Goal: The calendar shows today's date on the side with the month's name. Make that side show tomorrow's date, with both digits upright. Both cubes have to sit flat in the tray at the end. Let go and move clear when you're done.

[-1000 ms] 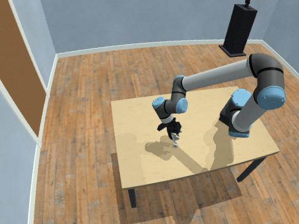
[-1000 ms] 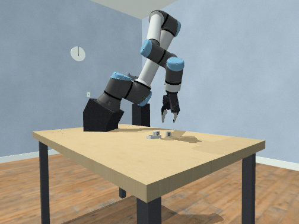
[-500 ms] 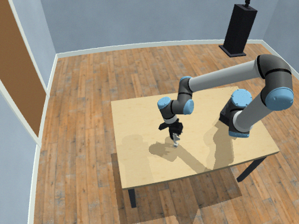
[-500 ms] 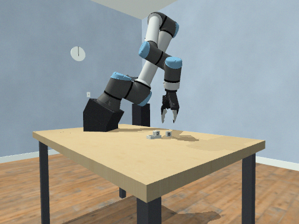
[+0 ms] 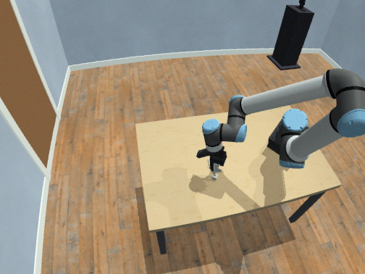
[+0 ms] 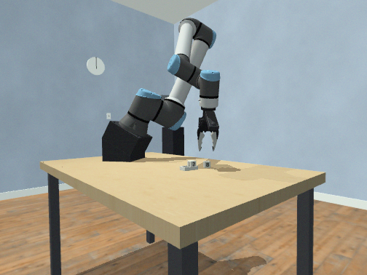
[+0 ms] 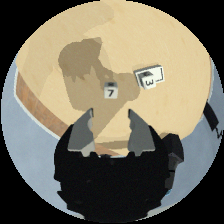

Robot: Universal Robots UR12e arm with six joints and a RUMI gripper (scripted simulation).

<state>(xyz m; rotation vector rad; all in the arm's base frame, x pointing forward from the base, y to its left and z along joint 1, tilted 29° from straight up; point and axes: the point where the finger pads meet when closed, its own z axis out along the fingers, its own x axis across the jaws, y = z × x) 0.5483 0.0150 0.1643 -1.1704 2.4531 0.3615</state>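
Pincer (image 5: 214, 167) (image 6: 206, 150) (image 7: 110, 109): I held it above the table (image 5: 163, 145) (image 6: 153, 193) (image 7: 150, 30), fingers parted, nothing between them.
Loose cube (image 6: 207, 164) (image 7: 110, 91): it sat on the tabletop below, a 7 facing my wrist camera.
Tray (image 6: 184, 168) (image 7: 161, 75): it lay near that cube, bearing the other cube (image 6: 191, 164) (image 7: 149, 80).
Clock (image 6: 95, 66): it hung on the blue wall (image 6: 44, 109).
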